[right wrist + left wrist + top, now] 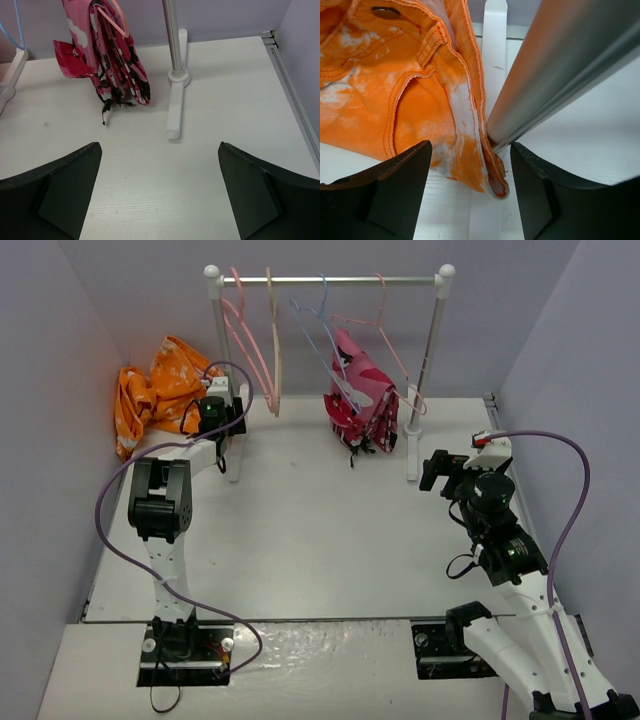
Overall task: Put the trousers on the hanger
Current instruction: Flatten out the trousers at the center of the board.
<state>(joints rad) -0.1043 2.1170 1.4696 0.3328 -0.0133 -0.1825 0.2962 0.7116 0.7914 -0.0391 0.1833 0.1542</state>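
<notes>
The orange trousers (160, 392) with white blotches lie crumpled at the back left, against the wall. My left gripper (214, 400) is open right at their near edge, beside the rack's left post. In the left wrist view a hemmed edge of the trousers (470, 150) hangs between my open left gripper's (470, 186) fingers (395, 185), which do not pinch it. The pink hanger (243, 345) hangs at the left end of the rail. My right gripper (437, 470) is open and empty over the table, and it also shows in the right wrist view (160, 192).
A clothes rack (330, 280) stands at the back; its left post (560, 70) is close beside my left gripper's right finger. On it hang a beige hanger (273, 350), a light-blue hanger (318, 335) and a pink-red camouflage garment (362, 400). The rack's right foot (175, 107) lies ahead of my right gripper.
</notes>
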